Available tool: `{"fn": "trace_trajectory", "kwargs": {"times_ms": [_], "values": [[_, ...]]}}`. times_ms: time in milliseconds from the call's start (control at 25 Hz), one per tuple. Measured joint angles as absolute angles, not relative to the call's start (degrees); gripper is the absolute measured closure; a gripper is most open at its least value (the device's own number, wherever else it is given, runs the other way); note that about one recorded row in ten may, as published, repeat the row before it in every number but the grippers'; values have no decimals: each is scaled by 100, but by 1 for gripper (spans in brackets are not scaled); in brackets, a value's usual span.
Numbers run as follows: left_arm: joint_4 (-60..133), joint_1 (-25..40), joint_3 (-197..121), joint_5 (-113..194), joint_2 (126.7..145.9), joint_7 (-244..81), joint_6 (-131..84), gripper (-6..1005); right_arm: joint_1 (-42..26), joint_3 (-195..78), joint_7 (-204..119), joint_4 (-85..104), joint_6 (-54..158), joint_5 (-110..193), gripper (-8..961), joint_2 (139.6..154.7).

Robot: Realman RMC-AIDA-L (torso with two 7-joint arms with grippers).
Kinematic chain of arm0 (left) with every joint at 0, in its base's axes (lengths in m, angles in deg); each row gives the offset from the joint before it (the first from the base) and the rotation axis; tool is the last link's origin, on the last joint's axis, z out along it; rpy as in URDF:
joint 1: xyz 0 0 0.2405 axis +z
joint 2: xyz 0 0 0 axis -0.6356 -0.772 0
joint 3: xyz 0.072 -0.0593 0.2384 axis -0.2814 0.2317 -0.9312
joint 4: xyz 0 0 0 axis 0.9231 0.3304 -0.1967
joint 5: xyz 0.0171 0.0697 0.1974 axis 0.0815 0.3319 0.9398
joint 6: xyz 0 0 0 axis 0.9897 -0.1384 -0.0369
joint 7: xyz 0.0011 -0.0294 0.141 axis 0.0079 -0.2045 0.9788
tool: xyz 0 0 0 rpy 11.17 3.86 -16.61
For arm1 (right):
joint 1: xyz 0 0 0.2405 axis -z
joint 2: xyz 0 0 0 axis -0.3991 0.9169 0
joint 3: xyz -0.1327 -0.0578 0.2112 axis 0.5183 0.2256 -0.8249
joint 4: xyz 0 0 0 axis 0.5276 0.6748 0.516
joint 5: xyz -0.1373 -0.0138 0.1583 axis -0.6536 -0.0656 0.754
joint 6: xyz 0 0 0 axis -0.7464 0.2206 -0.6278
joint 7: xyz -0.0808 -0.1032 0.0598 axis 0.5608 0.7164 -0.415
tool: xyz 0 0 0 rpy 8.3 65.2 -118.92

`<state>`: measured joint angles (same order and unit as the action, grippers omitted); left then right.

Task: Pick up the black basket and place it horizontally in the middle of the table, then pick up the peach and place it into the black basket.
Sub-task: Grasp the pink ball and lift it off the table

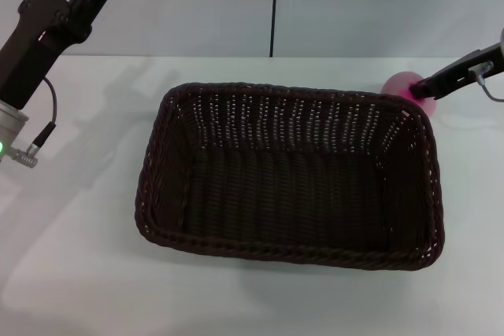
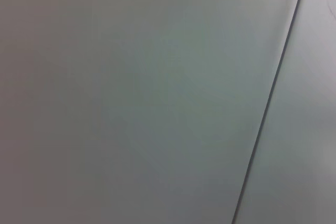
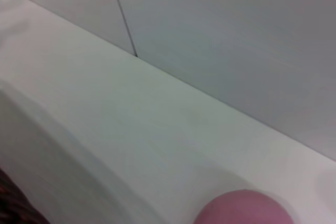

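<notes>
The black basket (image 1: 290, 176) lies mid-table (image 1: 79, 273); right gripper (image 1: 423, 89) (grip unclear) touches the peach (image 1: 400, 84).

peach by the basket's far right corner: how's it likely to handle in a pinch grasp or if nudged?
The peach is round, so a nudge would probably send it rolling across the table. Its smooth curved skin could slip unless the right gripper closes across its middle. It sits close to the black basket rim, leaving little room on that side.

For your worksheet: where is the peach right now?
In the head view the peach sits on the table at the far right, just beyond the black basket's far right corner, with the right gripper at it.
</notes>
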<state>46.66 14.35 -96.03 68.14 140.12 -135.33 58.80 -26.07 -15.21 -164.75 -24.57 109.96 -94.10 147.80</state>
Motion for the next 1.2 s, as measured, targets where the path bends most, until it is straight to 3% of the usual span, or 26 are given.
{"fn": "trace_trajectory", "kwargs": {"times_ms": [360, 600, 960, 1200], "values": [[4596, 1466, -9603, 6804, 14012, -13533, 5875, 398, -2619, -1520, -16392, -2436, 10974, -9383, 901, 14805], [4513, 1476, -9603, 6803, 14011, -13533, 5891, 398, -2600, -1520, -16377, -2444, 10995, -9379, 938, 14808], [4446, 1464, -9604, 6805, 14011, -13533, 5935, 398, -2228, -1565, -16295, -3110, 11047, -9026, 937, 14973], [4446, 1477, -9603, 6805, 14011, -13533, 5943, 398, -2043, -1563, -16240, -3425, 11136, -8710, 938, 14973]]}}
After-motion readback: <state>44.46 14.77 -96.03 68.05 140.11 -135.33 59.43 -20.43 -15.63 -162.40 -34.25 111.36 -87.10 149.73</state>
